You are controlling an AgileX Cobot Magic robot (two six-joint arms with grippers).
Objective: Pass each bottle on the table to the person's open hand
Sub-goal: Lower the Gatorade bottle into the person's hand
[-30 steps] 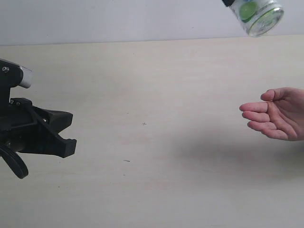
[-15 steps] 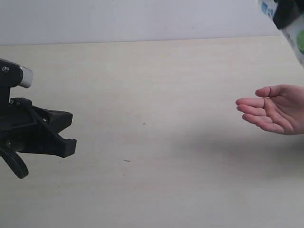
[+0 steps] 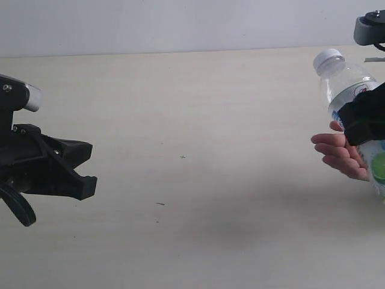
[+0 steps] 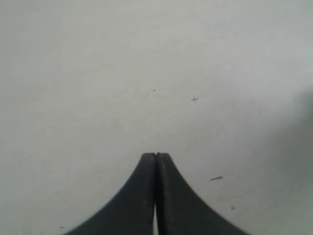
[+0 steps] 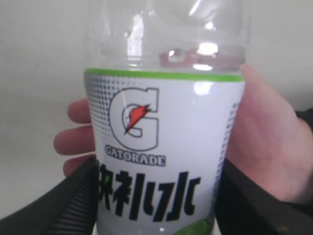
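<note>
A clear white-capped bottle (image 3: 349,90) with a green-lime label (image 5: 161,147) is clamped in my right gripper (image 3: 364,123) at the far right of the exterior view, tilted with its cap up and to the left. The person's open hand (image 3: 340,153) sits palm up just behind and below the bottle; whether they touch I cannot tell. The right wrist view shows the label up close with the palm (image 5: 266,142) behind it and the black fingers (image 5: 73,200) on both sides. My left gripper (image 4: 156,155) is shut and holds nothing, low over the pale table (image 3: 192,108) at the left. No other bottle shows.
A pale wall (image 3: 180,24) runs along the table's far edge. A few tiny dark specks (image 3: 160,203) mark the tabletop near the middle.
My right gripper has come down from the top right edge with the bottle and brought it, already cap-up, to the person's palm. The hand stayed in about the same place. The left arm has not moved.
</note>
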